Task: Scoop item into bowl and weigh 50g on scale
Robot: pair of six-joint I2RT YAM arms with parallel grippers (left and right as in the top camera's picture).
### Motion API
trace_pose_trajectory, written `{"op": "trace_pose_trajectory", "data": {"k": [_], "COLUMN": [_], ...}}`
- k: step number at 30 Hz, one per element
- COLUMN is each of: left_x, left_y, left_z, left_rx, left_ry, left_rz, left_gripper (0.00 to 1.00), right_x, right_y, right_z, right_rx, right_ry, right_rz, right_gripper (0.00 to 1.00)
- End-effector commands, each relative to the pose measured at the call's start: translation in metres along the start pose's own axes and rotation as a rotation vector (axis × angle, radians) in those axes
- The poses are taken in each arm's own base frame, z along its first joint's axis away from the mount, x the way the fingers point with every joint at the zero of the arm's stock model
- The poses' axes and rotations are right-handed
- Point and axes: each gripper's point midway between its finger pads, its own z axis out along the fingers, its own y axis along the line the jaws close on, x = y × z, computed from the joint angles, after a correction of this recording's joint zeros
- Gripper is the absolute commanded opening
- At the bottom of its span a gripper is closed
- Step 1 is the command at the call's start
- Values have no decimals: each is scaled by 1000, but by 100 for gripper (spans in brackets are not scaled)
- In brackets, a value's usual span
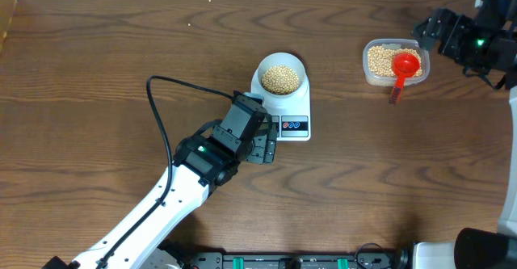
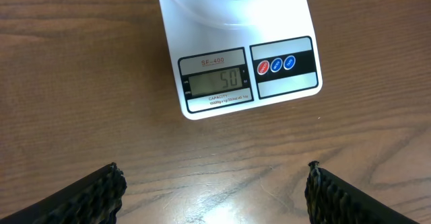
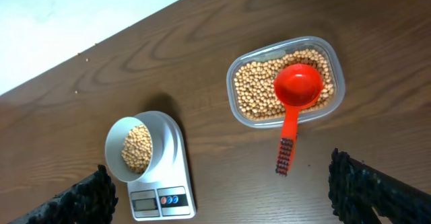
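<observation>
1. The scale [image 1: 296, 128] stands on the desk [image 1: 97, 51]. The bowl [image 1: 259, 73] sits on its far end, holding beans [image 1: 280, 78].
2. The display [image 2: 215, 83] appears to read 50, so weighing is judged complete.
3. The left pincer [image 1: 270, 140], wide and empty, sits just beside the scale's display end. The scale's long axis runs ahead of it, and this arm is nearer.
4. The right pincer [image 3: 225, 200], wide and empty, is well apart from the scale, near the container [image 1: 371, 75] where the red scoop [image 1: 405, 65] rests.

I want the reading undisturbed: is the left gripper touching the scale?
Apart. The left wrist view shows a strip of bare table between the scale and the open left gripper.
</observation>
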Motion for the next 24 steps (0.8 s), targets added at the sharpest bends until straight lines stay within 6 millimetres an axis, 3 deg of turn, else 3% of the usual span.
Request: {"op": "trace_pose_trajectory", "data": {"k": [1,7,11,17,24], "left_x": [-1,-1,-1,-1,-1], "left_y": [2,2,2,2,2], "left_z": [0,0,0,0,0], "left_rx": [-9,-9,-9,-9,-9], "left_ry": [-5,-5,-5,-5,-5], "left_rz": [4,4,4,4,4], "left_gripper": [88,88,88,88,88], "right_x": [-7,-18,-18,-15,2], "right_y": [-6,-12,-26,-32,-32], "right_z": [-3,-4,-3,-2,-11], "right_rx": [47,92,134,140,136], "right_ry": [-31,-70,-67,-94,-294], "right_rz": [-59,-218,-206,-287,-460], "right_gripper": [99,99,99,99,99]}}
